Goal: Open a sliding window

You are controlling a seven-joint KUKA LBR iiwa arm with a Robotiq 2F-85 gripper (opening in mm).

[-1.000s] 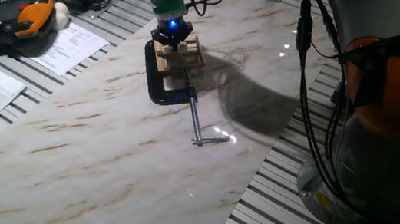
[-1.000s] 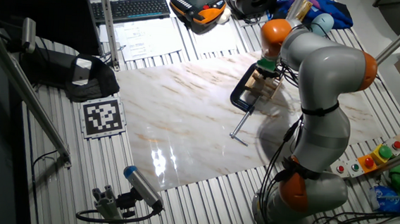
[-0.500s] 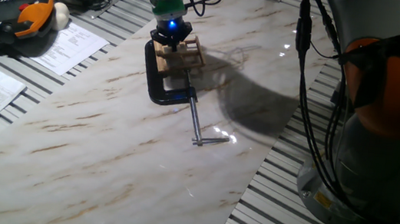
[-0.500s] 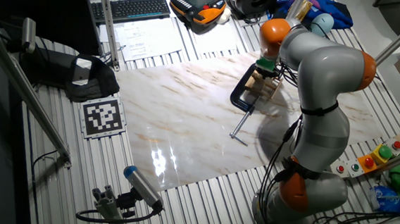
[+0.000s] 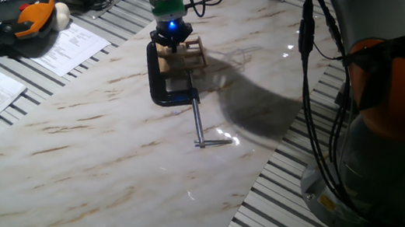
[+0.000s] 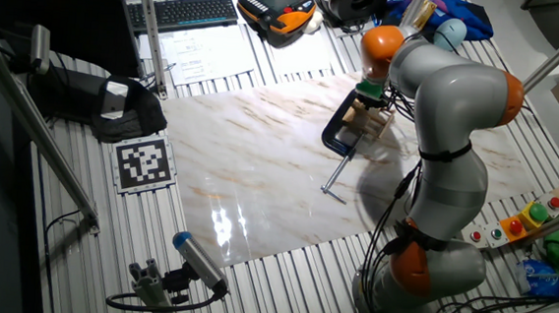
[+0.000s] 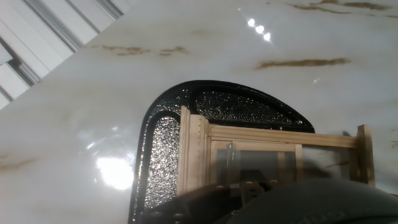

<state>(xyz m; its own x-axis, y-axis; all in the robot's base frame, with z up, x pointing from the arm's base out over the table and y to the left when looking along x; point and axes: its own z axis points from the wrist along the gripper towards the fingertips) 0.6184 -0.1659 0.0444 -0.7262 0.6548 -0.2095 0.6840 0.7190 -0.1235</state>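
sliding window (image 7: 273, 155) lower half hidden, jaws unseen

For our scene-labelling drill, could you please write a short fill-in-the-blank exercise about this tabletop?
1. The sliding window is made of light ____.
2. The black C-clamp lies on a ____-patterned board.
3. The gripper sits directly above the ____.
4. The clamp's screw ends in a crossbar that points away from the ____.

Missing words: wood; marble; window; window
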